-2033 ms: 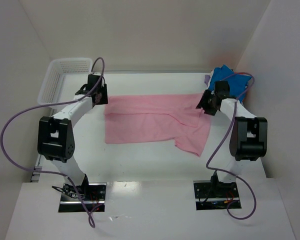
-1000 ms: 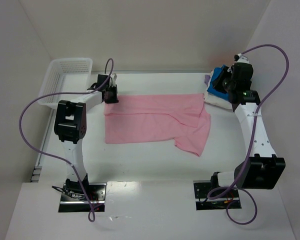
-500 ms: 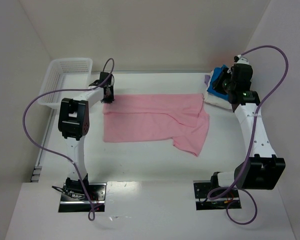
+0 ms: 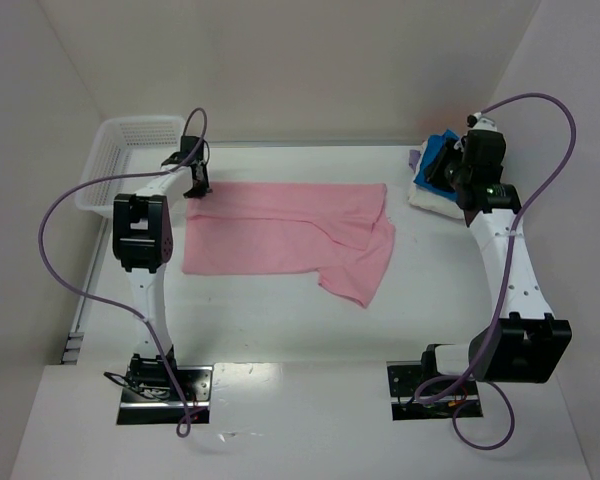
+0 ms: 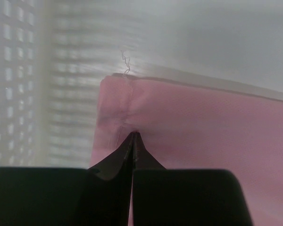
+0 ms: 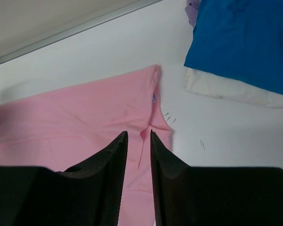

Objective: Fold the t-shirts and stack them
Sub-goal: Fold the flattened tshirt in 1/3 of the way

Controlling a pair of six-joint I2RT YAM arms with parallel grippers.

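The pink shirt (image 4: pixel 280 230) lies spread flat on the table (image 4: pixel 280 340), its left edge just right of the basket (image 4: pixel 120 150) and its length running away from it. The end far from the basket is rumpled, with one flap reaching toward the arm bases. The left claw (image 5: pixel 133 136) is pressed together on the shirt's far corner, the one nearest the basket. The hem puckers at the tips, and a loose thread sticks off the corner with the basket's mesh close behind it. Across the pink shirt from the basket, past a strip of bare table, the blue shirt (image 4: pixel 442 150) sits on the white shirt (image 4: pixel 432 200). A bit of lavender shirt (image 4: pixel 416 158) shows at the stack's far edge, on the side toward the basket. The right claw (image 6: pixel 137 135) hangs in the air by that stack, well apart from the basket. Its fingers are spread a little with nothing between them, and its camera looks down on the pink shirt's rumpled end.
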